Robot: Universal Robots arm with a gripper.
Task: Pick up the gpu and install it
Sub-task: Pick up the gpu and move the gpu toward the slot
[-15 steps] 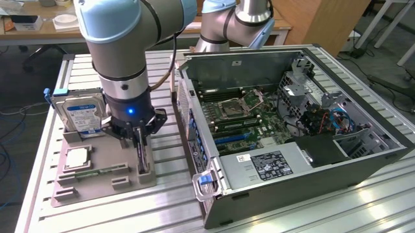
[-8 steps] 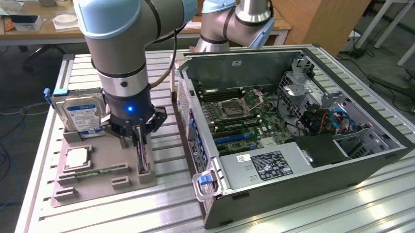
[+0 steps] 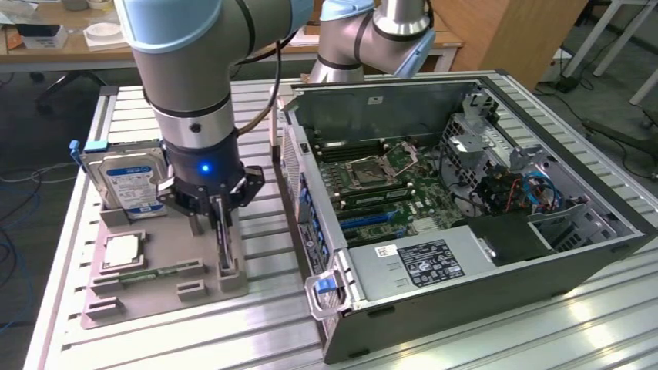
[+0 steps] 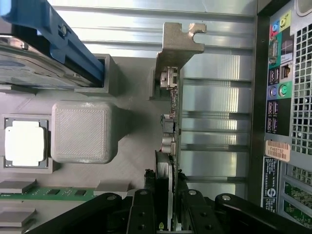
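The gpu (image 4: pixel 170 122) stands on its edge in a slot of the grey holder tray (image 4: pixel 126 161), its silvery metal bracket (image 4: pixel 178 44) at the end away from my gripper. My gripper (image 4: pixel 165 204) reaches straight down over the card, and its black fingers (image 4: pixel 145 207) press against both faces of the near end. In the exterior view the gripper (image 3: pixel 218 220) hangs over the tray (image 3: pixel 154 297) on the exterior view's left, with the dark gpu (image 3: pixel 225 247) upright under it. The card still sits in its slot.
The open computer case (image 3: pixel 575 254) lies on the exterior view's right, its motherboard (image 3: pixel 381 185) exposed. On the tray are a blue-labelled hard drive (image 3: pixel 129 185), a silver CPU (image 3: pixel 122 250) and a green memory stick (image 3: pixel 154 271). The case's rear ports (image 4: pixel 280 87) sit beside the card.
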